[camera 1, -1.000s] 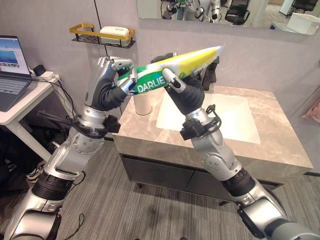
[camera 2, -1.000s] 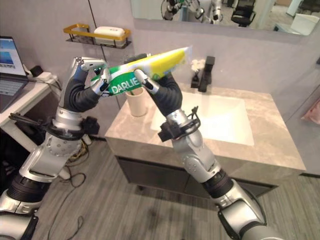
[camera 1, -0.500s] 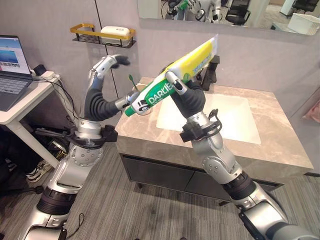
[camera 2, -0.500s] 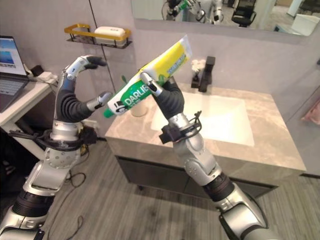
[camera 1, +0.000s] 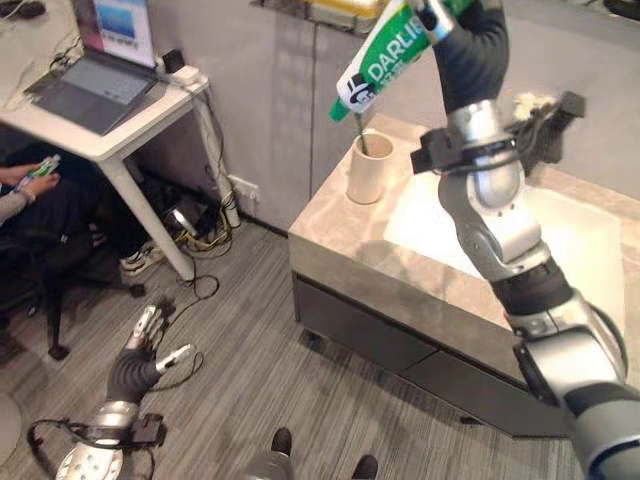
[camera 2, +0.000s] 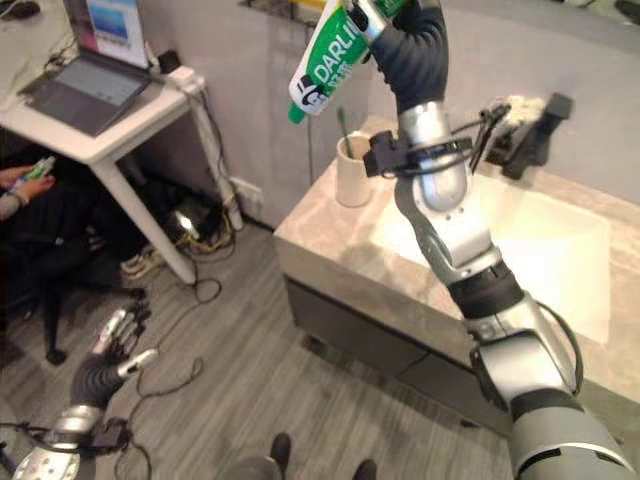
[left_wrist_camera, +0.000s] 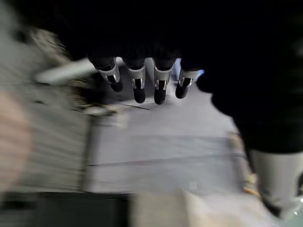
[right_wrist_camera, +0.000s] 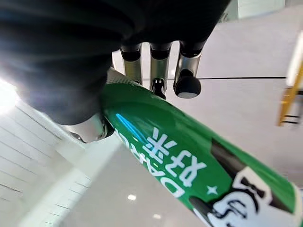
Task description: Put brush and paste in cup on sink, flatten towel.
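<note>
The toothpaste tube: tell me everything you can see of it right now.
The toothpaste tube is large, glossy green with white lettering and a white panel at its lower, cap end. The right hand grips its upper part, fingers curled round it. It hangs steeply tilted, cap end down, in the air above the beige cup on the marble counter, touching neither. A green-handled toothbrush already stands in the cup.

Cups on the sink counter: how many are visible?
1: the cup stands at the counter's left corner, with a toothbrush inside, below the toothpaste tube.
</note>
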You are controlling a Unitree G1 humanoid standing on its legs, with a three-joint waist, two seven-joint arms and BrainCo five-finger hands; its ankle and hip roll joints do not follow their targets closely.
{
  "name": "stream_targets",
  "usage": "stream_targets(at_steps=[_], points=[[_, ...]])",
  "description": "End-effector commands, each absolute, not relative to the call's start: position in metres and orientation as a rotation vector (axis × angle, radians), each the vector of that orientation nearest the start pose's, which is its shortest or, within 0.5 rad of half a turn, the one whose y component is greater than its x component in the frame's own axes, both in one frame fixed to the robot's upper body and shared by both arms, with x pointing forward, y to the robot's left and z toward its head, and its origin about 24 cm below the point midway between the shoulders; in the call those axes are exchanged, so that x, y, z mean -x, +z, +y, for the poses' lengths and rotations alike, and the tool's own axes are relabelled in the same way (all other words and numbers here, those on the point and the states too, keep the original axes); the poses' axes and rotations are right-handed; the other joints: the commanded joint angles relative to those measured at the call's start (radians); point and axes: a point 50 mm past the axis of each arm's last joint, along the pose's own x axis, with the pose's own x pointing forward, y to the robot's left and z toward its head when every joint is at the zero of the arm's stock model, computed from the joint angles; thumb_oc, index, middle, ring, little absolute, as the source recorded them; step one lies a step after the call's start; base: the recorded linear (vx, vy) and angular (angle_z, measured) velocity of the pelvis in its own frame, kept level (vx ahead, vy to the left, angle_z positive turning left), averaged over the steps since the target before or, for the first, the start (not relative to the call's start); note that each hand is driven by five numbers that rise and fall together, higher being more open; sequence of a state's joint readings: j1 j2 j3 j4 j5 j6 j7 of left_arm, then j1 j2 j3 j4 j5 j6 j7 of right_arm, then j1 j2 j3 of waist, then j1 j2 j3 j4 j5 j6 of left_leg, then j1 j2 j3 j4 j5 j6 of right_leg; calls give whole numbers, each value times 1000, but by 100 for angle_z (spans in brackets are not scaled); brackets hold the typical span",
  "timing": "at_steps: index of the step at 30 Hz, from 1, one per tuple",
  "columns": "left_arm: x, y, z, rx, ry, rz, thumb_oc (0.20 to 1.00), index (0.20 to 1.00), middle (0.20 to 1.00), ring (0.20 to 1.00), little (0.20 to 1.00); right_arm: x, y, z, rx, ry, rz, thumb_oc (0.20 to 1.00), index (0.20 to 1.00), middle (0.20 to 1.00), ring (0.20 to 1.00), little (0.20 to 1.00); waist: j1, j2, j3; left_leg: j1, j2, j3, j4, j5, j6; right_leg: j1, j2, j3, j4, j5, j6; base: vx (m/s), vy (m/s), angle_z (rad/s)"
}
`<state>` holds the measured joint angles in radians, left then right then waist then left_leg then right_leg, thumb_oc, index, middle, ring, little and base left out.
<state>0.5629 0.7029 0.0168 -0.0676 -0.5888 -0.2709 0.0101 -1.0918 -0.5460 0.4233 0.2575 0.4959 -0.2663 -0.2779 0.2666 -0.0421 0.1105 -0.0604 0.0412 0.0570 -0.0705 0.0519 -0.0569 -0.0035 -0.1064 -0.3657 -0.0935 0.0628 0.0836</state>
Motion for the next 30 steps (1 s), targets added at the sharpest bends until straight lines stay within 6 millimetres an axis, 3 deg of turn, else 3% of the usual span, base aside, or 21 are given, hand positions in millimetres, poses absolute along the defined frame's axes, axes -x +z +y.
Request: stream_targets(at_steps=[1, 3, 6, 15, 21, 30], points=[[-137, 33, 283, -44, -49, 252, 1000, 1000, 1000, 1000, 1000, -330, 371, -120, 161, 158, -1050, 200, 200, 200, 200, 200, 28, -39, -31, -66, 35, -47, -17, 56, -56, 7, -178, -26, 6, 117, 145, -10, 12, 36], [-126, 15, 281, 19, -43, 351, 1000, 1000, 1000, 1000, 1000, -335, 377, -127, 254, 110, -1041, 200, 200, 200, 200, 200, 30, -39, -27, -89, 28, -66, -17, 62, -54, -1, -178, -42, 6, 116, 147, 1, 26, 37], [-120, 5, 277, 34, -73, 406, 1000, 1000, 1000, 1000, 1000, -337, 379, -138, 333, 62, -1032, 200, 200, 200, 200, 200, 32, -38, -21, -102, 25, -76, -17, 64, -52, -11, -178, -46, 6, 116, 150, 6, 18, 21], [-123, 4, 264, 15, -155, 413, 1000, 1000, 1000, 1000, 1000, -332, 390, -157, 548, -49, -1071, 200, 200, 200, 200, 200, 25, -37, -12, -121, 21, -78, -17, 61, -48, -28, -179, -46, 6, 115, 155, 10, 7, -1], [-123, 1, 262, 29, -148, 415, 1000, 1000, 1000, 1000, 1000, -335, 390, -160, 555, -85, -1061, 200, 200, 200, 200, 200, 16, -37, -7, -122, 23, -66, -17, 57, -45, -39, -180, -31, 6, 115, 156, 11, 1, -5], [-128, 11, 263, 22, -130, 356, 1000, 1000, 1000, 1000, 1000, -342, 395, -173, 589, -144, -1026, 200, 200, 200, 200, 200, 25, -38, 1, -141, 23, -67, -17, 60, -48, -56, -180, -30, 6, 115, 157, 2, -3, -2]])
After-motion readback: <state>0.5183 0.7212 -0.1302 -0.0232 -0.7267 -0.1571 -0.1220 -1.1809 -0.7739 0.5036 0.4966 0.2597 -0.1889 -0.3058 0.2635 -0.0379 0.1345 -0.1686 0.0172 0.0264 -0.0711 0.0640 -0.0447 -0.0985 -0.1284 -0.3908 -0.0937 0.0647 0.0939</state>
